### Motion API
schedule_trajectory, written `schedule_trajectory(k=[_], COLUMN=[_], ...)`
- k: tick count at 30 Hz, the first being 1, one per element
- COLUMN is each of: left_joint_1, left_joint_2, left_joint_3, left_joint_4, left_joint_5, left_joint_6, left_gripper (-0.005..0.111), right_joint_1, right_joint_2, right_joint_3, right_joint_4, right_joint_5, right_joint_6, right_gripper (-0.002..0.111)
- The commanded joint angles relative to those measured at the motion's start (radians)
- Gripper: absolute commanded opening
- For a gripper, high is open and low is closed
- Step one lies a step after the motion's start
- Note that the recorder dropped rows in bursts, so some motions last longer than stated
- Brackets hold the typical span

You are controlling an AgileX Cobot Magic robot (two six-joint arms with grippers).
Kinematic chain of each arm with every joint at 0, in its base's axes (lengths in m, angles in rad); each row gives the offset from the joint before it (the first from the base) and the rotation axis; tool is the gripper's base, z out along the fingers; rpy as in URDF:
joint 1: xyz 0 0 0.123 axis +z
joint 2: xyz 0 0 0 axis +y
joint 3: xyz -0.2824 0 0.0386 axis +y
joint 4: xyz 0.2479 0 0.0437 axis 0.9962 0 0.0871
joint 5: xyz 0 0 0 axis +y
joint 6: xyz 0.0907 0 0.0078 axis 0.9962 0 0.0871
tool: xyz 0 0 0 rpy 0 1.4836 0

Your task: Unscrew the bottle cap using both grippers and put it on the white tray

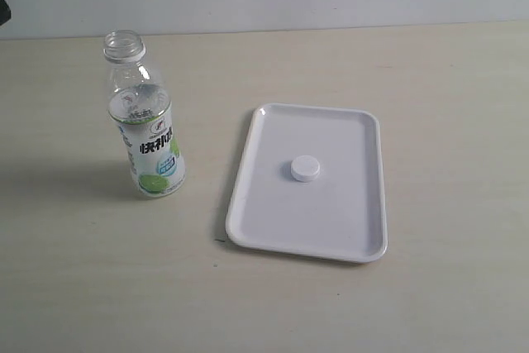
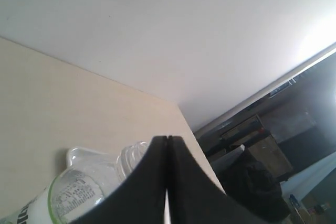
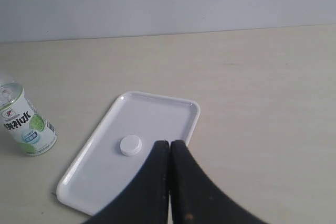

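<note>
Your black, pointed-finger left gripper (image 2: 166, 138) has its two jaws pressed together tip to tip with nothing between them. Your matching right gripper (image 3: 169, 142) is likewise closed on nothing. Only the left one's tip shows in the exterior view.

Close beyond the left gripper stands the small clear plastic bottle (image 1: 147, 134), upright at the left of the pale table (image 1: 446, 80), its threaded neck open. To its right, apart from it, lies the flat glossy white tray (image 1: 248, 142). The small round white screw cap (image 1: 305, 169) rests flat near the tray's middle, so the placing looks done.

Should you need to lift the cap, I judge it light and rigid but apt to skid on the gloss, so pinch it across its side wall. The bottle looks thin-walled and easily tipped; take it around the middle of its body. Its white-and-green label (image 1: 154, 150) shows a lime and dark Chinese characters I cannot read reliably.
</note>
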Motion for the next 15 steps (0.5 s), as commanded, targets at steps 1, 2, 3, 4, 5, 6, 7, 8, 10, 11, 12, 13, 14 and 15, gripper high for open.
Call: schedule_trajectory(k=[1,2,3,4,5,6,7,8,10,11,12,13,14,15], left_joint_1=[0.001,0.001,0.001,0.001,0.001,0.001,-0.001,-0.012,-0.032,-0.044,-0.056,-0.067,-0.078,-0.095], left_joint_2=[-0.007,-0.019,-0.026,-0.033,-0.038,-0.043,-0.073,-0.125,-0.217,-0.272,-0.335,-0.382,-0.432,-0.481], left_joint_3=[0.007,0.007,0.007,0.007,0.007,0.007,0.007,0.007,0.007,0.007,0.007,0.007,0.007,0.007], left_joint_4=[0.048,0.105,0.124,0.129,0.129,0.123,0.118,0.100,0.048,0.025,0.017,0.017,0.028,0.028], left_joint_5=[-0.007,-0.007,-0.007,-0.007,-0.007,-0.007,0.004,0.113,0.322,0.494,0.689,0.786,0.914,1.027], left_joint_6=[0.019,0.019,0.026,0.031,0.040,0.070,0.131,0.149,0.159,0.177,0.216,0.239,0.290,0.317], left_gripper=[0.000,0.000,0.000,0.000,0.000,0.000,0.000,0.000,0.000,0.000,0.000,0.000,0.000,0.000], right_joint_1=[-0.001,-0.001,-0.001,-0.001,-0.001,-0.001,-0.001,-0.001,-0.001,-0.001,-0.001,-0.001,-0.001,-0.001], right_joint_2=[-0.003,-0.003,-0.003,-0.003,-0.003,-0.003,-0.003,-0.003,-0.003,-0.003,-0.003,-0.003,-0.003,-0.003], right_joint_3=[0.004,0.004,0.004,0.004,0.004,0.004,0.004,0.004,0.004,0.004,0.004,0.004,0.004,0.004], right_joint_4=[-0.002,-0.002,-0.002,-0.002,-0.004,-0.004,-0.002,-0.006,-0.007,-0.007,-0.007,-0.007,-0.007,-0.007], right_joint_5=[-0.001,-0.001,-0.003,-0.003,-0.003,-0.003,-0.006,-0.006,-0.006,-0.006,-0.006,-0.006,-0.006,-0.006], right_joint_6=[0.003,0.003,0.003,0.003,0.003,0.003,0.003,0.003,0.003,0.003,0.003,0.003,0.003,0.003], right_gripper=[0.000,0.000,0.000,0.000,0.000,0.000,0.000,0.000,0.000,0.000,0.000,0.000,0.000,0.000])
